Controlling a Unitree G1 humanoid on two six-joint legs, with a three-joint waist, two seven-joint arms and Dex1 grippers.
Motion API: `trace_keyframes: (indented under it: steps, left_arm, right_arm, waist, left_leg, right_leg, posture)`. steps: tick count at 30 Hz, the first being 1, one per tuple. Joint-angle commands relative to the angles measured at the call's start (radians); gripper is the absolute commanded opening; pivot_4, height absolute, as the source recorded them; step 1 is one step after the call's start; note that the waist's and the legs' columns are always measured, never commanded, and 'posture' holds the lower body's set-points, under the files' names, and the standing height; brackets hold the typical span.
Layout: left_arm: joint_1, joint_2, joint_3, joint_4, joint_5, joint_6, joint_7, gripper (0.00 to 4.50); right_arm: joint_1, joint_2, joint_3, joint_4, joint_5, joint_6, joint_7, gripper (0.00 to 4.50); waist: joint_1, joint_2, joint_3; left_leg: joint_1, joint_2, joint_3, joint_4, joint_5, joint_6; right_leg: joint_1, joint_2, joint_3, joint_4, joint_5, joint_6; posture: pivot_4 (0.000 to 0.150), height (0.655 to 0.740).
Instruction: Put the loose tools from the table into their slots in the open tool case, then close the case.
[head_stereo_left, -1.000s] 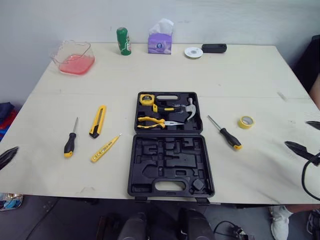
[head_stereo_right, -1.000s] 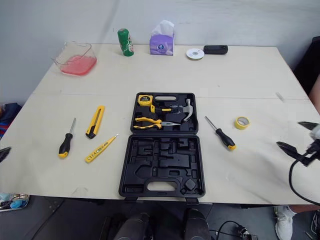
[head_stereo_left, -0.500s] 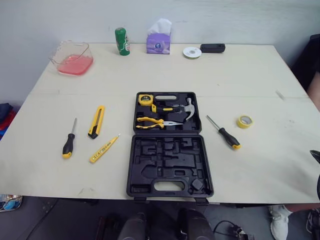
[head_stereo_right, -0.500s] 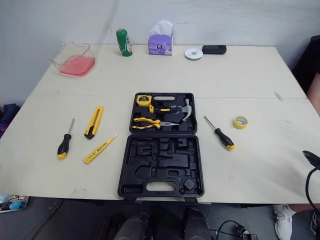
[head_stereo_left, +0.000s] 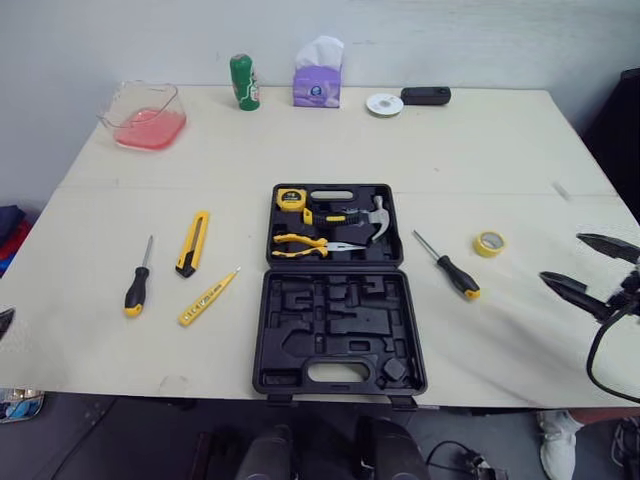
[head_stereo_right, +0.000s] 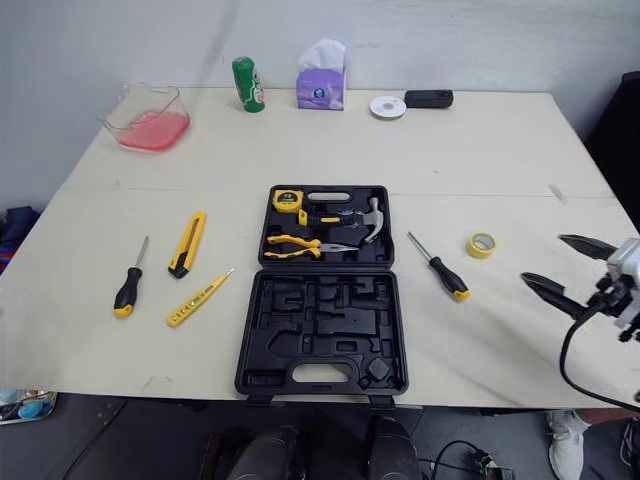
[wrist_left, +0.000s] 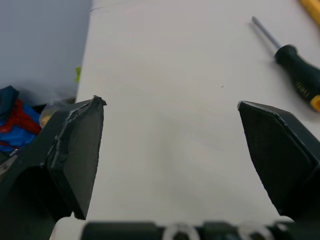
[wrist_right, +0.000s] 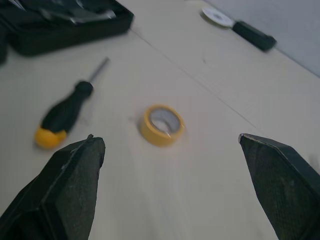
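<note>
My right hand (head_stereo_right: 545, 260) hovers wide open over the bench (head_stereo_right: 480, 150) near its right edge, close to the tape roll (head_stereo_right: 481, 244); the screwdriver (head_stereo_right: 440, 268) lies between roll and open case (head_stereo_right: 325, 335); likely roll first: descend straight, straddle its rim, close gently; left hand (wrist_left: 171, 104) open too.

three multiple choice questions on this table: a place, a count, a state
1. The yellow tape roll lies: A right of the tool case; B inside it; C left of it.
2. Loose black-handled screwdrivers on the table: A one; B two; C four.
3. The right pincer is: A open; B shut on tape; C shut on a screwdriver.
1 A: it lies past the case's right edge. 2 B: one left of the case, one right. 3 A: it gapes wide, holding nothing.
</note>
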Motion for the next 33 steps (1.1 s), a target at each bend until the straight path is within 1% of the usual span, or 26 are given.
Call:
trace_keyframes:
  steps: [1,3,9,11,13,14,18,19,21,24,26,33]
  left_arm:
    - [0.023,-0.009,-0.020,-0.201,-0.058,0.185,0.064,4.50]
    - [0.023,-0.014,-0.036,-0.288,-0.075,0.273,0.099,4.50]
    - [-0.063,0.001,-0.128,-0.526,-0.149,0.672,0.286,4.50]
    - [-0.144,-0.002,-0.167,-0.601,-0.183,0.884,0.393,4.50]
    - [-0.247,-0.028,-0.214,-0.678,-0.216,1.056,0.479,4.50]
    - [-0.291,-0.039,-0.232,-0.703,-0.212,1.129,0.515,4.50]
    - [-0.436,-0.122,-0.267,-0.751,-0.163,1.297,0.627,4.50]
    - [-0.459,-0.138,-0.272,-0.756,-0.146,1.330,0.648,4.50]
    - [-0.485,-0.160,-0.284,-0.758,-0.112,1.363,0.683,4.50]
    - [-0.494,-0.185,-0.302,-0.749,-0.067,1.376,0.719,4.50]
    - [-0.496,-0.203,-0.306,-0.742,-0.036,1.348,0.730,4.50]
    - [-0.489,-0.207,-0.349,-0.686,0.022,1.284,0.705,4.50]
  right_arm:
    - [-0.026,0.022,-0.002,-0.084,0.074,0.017,0.048,4.45]
    - [-0.040,0.046,0.009,-0.125,0.095,0.031,0.055,4.45]
    - [-0.071,0.129,0.088,-0.318,0.169,0.108,0.060,4.45]
    - [-0.087,0.160,0.118,-0.364,0.184,0.109,0.073,4.45]
    - [-0.108,0.192,0.146,-0.399,0.198,0.101,0.089,4.45]
    - [-0.116,0.206,0.156,-0.410,0.203,0.100,0.094,4.45]
    - [-0.126,0.237,0.205,-0.454,0.212,0.112,0.122,4.45]
    - [-0.127,0.242,0.214,-0.462,0.216,0.117,0.124,4.45]
    - [-0.124,0.246,0.229,-0.475,0.221,0.125,0.141,4.45]
    - [-0.130,0.251,0.250,-0.490,0.235,0.146,0.157,4.45]
    - [-0.141,0.256,0.256,-0.491,0.236,0.152,0.154,4.45]
    - [-0.151,0.260,0.267,-0.485,0.226,0.149,0.175,4.45]
  waist:
    - [0.002,0.000,0.000]
    - [0.002,0.000,0.000]
    - [0.003,0.000,0.000]
    - [0.003,0.000,0.000]
    - [0.006,-0.001,0.000]
    - [0.008,-0.001,0.000]
    - [0.013,-0.001,0.000]
    - [0.015,-0.001,0.000]
    - [0.014,-0.001,0.000]
    - [0.014,-0.001,0.000]
    - [0.017,-0.001,0.000]
    - [0.026,-0.001,0.000]
  left_leg:
    - [0.000,0.000,0.000,0.000,0.000,0.000]
    - [0.000,0.000,0.000,0.000,0.000,0.001]
    - [0.000,0.000,0.000,0.000,0.001,0.001]
    - [0.000,0.000,0.000,0.001,0.001,0.001]
    - [0.000,0.000,0.000,0.001,0.001,0.001]
    - [0.000,0.000,-0.001,0.001,0.001,0.001]
    - [0.000,0.000,0.000,0.002,0.001,0.001]
    - [0.000,0.000,0.000,0.002,0.001,0.001]
    - [-0.001,0.000,0.000,0.002,0.001,0.000]
    - [0.000,0.002,0.001,0.003,0.001,0.000]
    - [0.000,0.002,0.001,0.003,0.002,-0.001]
    - [-0.001,0.003,0.001,0.004,0.001,-0.002]
  right_leg:
    - [0.000,0.000,0.000,0.001,0.000,0.000]
    - [0.000,0.000,0.000,0.001,0.000,0.000]
    - [0.000,0.001,0.001,0.002,0.000,0.000]
    - [0.000,0.001,0.001,0.002,0.000,0.000]
    - [0.001,0.002,0.002,0.002,0.000,0.000]
    - [0.001,0.002,0.002,0.002,0.000,0.000]
    - [0.000,0.005,0.005,0.002,0.000,0.001]
    - [0.000,0.006,0.006,0.001,0.000,0.001]
    - [0.000,0.013,0.007,0.001,0.000,0.001]
    - [0.000,0.016,0.009,0.001,0.000,0.001]
    - [0.000,0.016,0.010,0.001,0.000,0.000]
    - [-0.001,0.016,0.011,0.001,0.000,0.000]
  posture:
    - [0.150,0.7400]
    - [0.150,0.7400]
    - [0.150,0.7400]
    - [0.150,0.7400]
    - [0.150,0.7400]
    - [0.150,0.7400]
    - [0.150,0.7400]
    - [0.150,0.7400]
    - [0.150,0.7400]
    - [0.150,0.7400]
    - [0.150,0.7400]
    - [0.150,0.7400]
